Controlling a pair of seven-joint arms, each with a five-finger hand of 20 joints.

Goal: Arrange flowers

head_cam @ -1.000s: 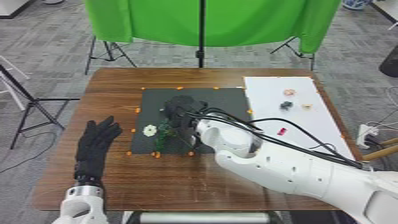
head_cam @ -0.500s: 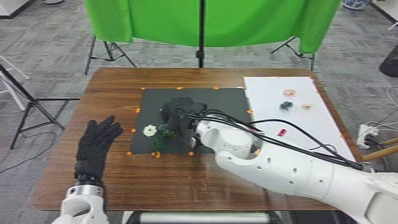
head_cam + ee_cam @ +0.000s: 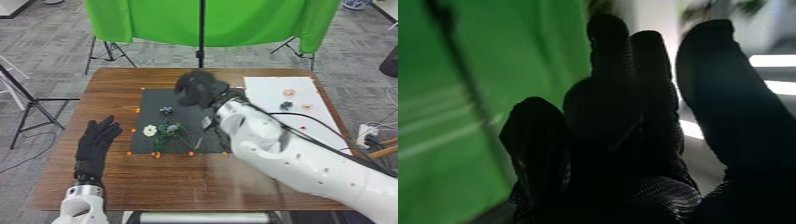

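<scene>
Setting blooms on the dark mat (image 3: pixel 155 102) seems the present step. At nine o'clock the left hand (image 3: pixel 93 142) rests with fingers straight; at twelve the right hand (image 3: pixel 199 86) has fingers loosely curled, holding nothing visible. Next, it should choose from the white sheet (image 3: pixel 265 91) at two o'clock. I count, on the mat, one white flower (image 3: pixel 149 130) and two bluish flowers (image 3: pixel 166 110); on the sheet, one red piece (image 3: pixel 303 127), two pinkish blooms (image 3: pixel 289 92), one dark bloom (image 3: pixel 286 105).

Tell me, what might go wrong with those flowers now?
If the right hand swings back low over the dark mat, it could knock the blue-grey flower out of place. The arm's black cable loops near the small red piece and might drag it.
</scene>
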